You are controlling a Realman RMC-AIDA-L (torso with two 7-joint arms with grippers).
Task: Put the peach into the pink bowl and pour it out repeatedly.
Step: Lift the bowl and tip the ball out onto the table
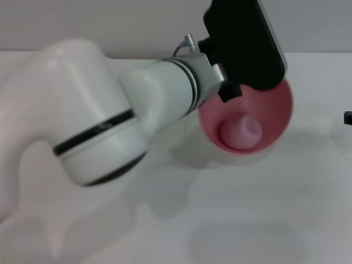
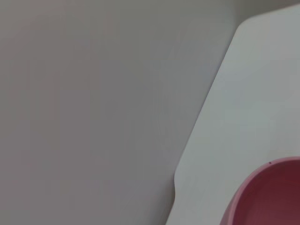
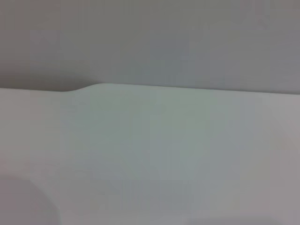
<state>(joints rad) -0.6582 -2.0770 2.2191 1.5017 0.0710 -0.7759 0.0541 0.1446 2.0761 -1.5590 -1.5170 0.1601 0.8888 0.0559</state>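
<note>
The pink bowl is right of centre held above the white table in my left gripper, its opening turned toward me. The peach lies inside it, low against the near wall. My left arm reaches across from the left, and the black body of my left gripper covers the bowl's far rim, hiding the fingers. In the left wrist view a curve of the pink bowl shows close by. A small black part of my right gripper sits at the far right edge, apart from the bowl.
The white table runs back to a grey wall. My left arm's thick white forearm fills the left half of the head view. The right wrist view shows only the table and its far edge.
</note>
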